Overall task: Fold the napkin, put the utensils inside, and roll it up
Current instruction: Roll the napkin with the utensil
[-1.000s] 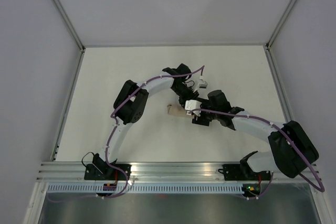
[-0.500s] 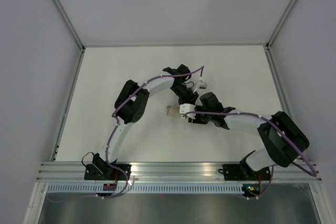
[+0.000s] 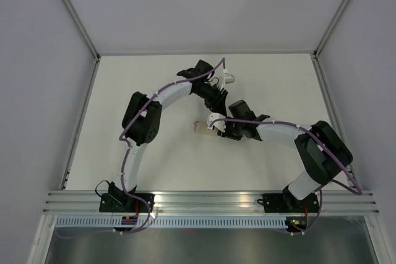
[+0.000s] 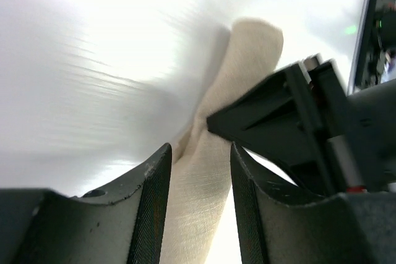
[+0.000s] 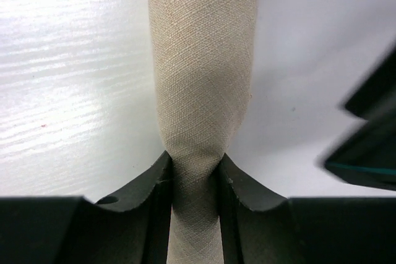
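- Since a second ago the left arm [image 3: 143, 120] has swung its elbow toward the left of the overhead frame and lifted its wrist toward the upper middle. The right arm [image 3: 315, 148] has folded in, and its elbow now sits nearer the centre.
- Over that same second the right gripper [image 5: 193, 174] has closed in on the napkin [image 5: 201, 60]. It now pinches the cloth hard, so the roll narrows to a waist between the two dark fingers [image 5: 145, 193] at the bottom of the right wrist view.
- Above that pinch the napkin runs straight up the middle of the frame as a tan, tightly wound roll lying on the white table [image 5: 68, 78].
- At the bottom centre of the left wrist view the left gripper [image 4: 199, 180] is lifting away above the same roll, with both fingers clear of the cloth. The roll shows no squeeze there.
- From there the roll stretches toward the upper right of the left wrist frame, where its rounded end lies on the table. The black body of the right gripper reaches in from the right edge and meets the roll partway along.
- From overhead, the two grippers meet just right of the table's centre. Only a short tan end of the napkin shows, sticking out to their left.
- Purple cables [image 3: 179, 88] run along both arms.
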You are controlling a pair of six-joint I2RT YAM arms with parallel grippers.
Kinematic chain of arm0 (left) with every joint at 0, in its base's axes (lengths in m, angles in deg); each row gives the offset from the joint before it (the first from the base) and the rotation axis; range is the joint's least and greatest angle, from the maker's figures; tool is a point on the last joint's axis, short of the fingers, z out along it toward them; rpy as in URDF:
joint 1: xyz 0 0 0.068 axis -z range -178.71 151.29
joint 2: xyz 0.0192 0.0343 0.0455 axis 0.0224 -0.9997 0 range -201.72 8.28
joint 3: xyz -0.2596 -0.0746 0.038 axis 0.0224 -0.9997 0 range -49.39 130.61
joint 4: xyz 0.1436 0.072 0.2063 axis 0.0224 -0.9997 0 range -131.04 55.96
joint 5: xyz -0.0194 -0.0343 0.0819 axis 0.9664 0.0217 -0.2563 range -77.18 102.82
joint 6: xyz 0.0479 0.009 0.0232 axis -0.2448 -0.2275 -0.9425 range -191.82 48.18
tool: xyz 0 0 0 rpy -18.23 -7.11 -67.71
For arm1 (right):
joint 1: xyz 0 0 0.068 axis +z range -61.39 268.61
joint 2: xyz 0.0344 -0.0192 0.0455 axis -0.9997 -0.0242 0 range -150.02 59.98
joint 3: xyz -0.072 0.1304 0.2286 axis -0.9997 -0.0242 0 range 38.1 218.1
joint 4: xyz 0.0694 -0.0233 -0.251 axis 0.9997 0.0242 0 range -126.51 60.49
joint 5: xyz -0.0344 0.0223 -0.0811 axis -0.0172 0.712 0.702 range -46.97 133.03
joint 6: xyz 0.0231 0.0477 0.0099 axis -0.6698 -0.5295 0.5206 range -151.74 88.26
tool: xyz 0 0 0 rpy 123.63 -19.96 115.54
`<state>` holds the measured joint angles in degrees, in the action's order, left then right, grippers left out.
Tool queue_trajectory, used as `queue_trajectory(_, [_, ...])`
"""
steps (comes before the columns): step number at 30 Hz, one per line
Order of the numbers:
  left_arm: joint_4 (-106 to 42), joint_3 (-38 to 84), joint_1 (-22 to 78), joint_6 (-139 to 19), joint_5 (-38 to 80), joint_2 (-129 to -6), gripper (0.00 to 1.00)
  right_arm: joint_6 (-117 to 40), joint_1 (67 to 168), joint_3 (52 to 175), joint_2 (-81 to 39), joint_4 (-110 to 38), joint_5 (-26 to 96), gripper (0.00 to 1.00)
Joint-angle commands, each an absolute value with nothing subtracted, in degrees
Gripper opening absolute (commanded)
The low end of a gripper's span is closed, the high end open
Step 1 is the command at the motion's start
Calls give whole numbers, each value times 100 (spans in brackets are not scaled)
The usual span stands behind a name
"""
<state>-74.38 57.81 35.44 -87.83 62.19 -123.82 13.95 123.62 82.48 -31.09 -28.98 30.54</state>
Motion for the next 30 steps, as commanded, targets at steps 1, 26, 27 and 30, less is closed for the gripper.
queue_trajectory(1, [-6324, 5670, 3319, -8070, 5924, -11627, 48, 940, 12325, 8546, -3458, -2157, 2836, 36])
queue_trajectory(26, [-4978, 2893, 2625, -5477, 3032, -9411, 47, -2486, 11577, 11983, -6359, -847, 1922, 36])
queue_trajectory(27, [-4899, 2823, 2625, -5416, 3014, -9429, 47, -2593, 11577, 12036, -6411, -864, 1878, 36])
queue_trajectory(30, [-4521, 2594, 2633, -5143, 2900, -9552, 47, -2996, 11568, 12177, -6579, -1005, 1763, 36])
